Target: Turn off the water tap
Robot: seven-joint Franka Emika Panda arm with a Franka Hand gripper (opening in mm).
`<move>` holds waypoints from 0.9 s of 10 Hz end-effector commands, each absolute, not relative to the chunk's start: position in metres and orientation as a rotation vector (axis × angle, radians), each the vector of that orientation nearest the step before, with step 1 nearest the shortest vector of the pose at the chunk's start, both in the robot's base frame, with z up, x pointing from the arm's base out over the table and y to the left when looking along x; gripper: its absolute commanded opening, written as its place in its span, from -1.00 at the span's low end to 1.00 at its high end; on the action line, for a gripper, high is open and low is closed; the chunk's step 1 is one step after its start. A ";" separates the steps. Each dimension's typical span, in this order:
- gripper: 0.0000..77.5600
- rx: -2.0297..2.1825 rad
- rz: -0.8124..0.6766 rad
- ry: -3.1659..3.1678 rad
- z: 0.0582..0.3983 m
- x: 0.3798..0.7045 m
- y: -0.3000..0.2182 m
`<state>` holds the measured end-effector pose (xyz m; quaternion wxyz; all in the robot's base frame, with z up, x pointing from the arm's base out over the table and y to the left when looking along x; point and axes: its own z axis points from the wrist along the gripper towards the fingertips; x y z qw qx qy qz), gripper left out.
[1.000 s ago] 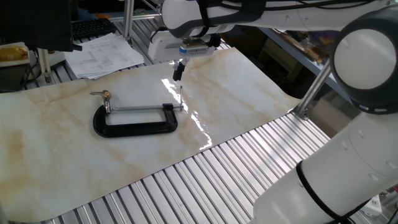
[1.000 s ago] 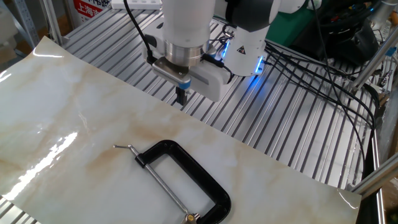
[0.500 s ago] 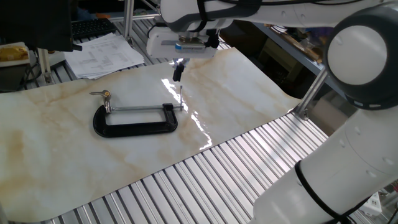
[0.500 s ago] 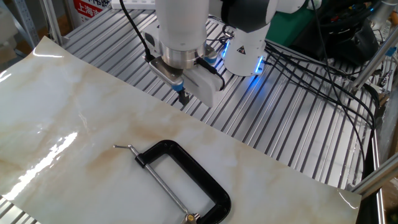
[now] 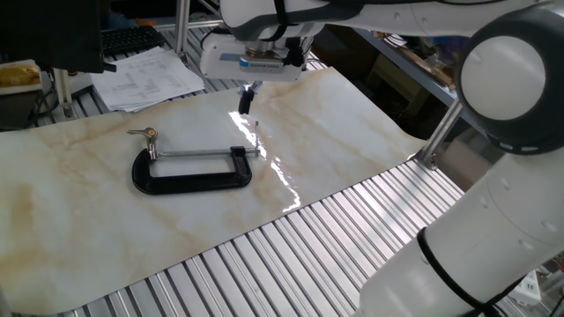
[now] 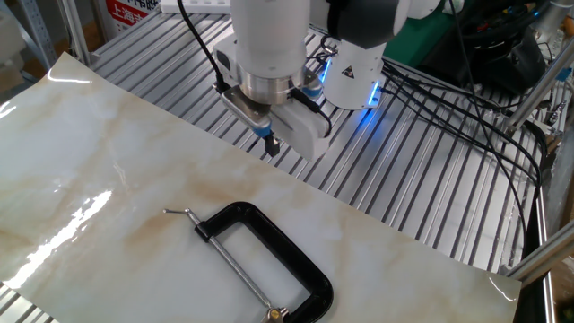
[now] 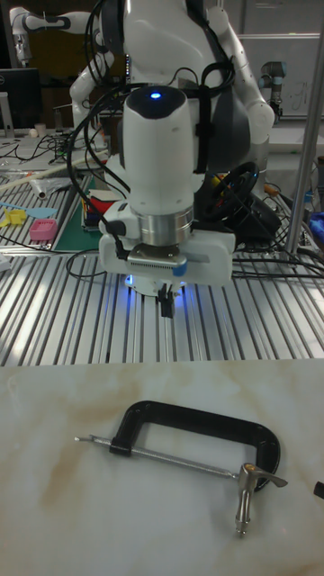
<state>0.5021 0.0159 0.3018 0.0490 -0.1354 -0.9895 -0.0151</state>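
The water tap [image 5: 151, 135] is a tiny brass-and-silver fitting with a thin lever pointing left. It stands at the left end of a black C-clamp [image 5: 189, 179] lying flat on the marble-patterned mat. The tap [image 7: 245, 493] also shows at the clamp's right end in the tall view, and the tap [image 6: 273, 314] sits at the bottom edge of the other fixed view. My gripper [image 5: 247, 99] hangs above the mat beyond the clamp's opposite, screw-handle end, well apart from the tap. Its fingers [image 7: 167, 306] look shut with nothing held. The same gripper [image 6: 271, 145] points straight down.
The clamp's thin steel pin [image 5: 256, 134] lies flat at the screw-handle end. Papers [image 5: 145, 75] and a keyboard lie beyond the mat at the back left. Ribbed metal table [image 5: 291, 246] surrounds the mat. Cables [image 6: 448, 99] run across the slats behind the arm.
The gripper has shifted a little toward the tap's side of the mat, and the hand has turned about its vertical axis. The clamp and tap have not moved.
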 end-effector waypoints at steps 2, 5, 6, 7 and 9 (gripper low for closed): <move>-1.00 -0.447 -0.103 -3.020 0.305 0.523 0.030; -1.00 -0.467 -0.113 -3.045 0.300 0.529 0.035; -1.00 -0.483 -0.109 -3.042 0.299 0.531 0.037; -1.00 -0.484 -0.106 -3.043 0.299 0.531 0.037; -1.00 -0.503 -0.102 -3.054 0.300 0.531 0.037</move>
